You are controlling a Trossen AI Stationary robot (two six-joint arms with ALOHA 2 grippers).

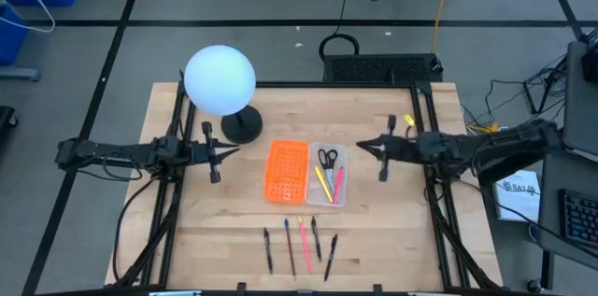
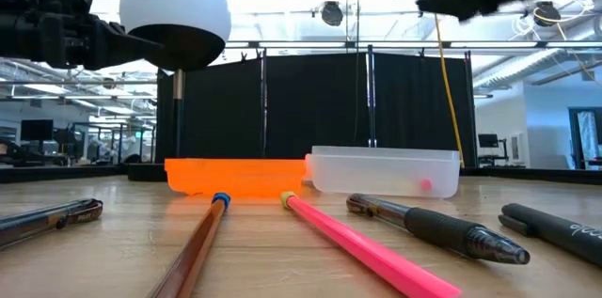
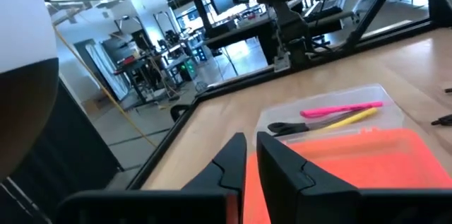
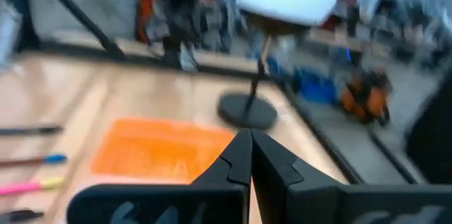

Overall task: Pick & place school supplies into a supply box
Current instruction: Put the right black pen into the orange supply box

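Clear plastic, the supply box (image 1: 328, 174) sits mid-table holding scissors (image 1: 327, 157) and two pencils, five pens (image 1: 299, 246) and pencils lying loose nearer the front edge; both arms wait at either side. Low view: a pink pencil (image 2: 367, 246) looks light, stiff and prone to roll, best pinched mid-shaft. Left wrist: left gripper (image 3: 252, 155) slightly parted, empty. Right wrist: right gripper (image 4: 250, 148) closed, empty.
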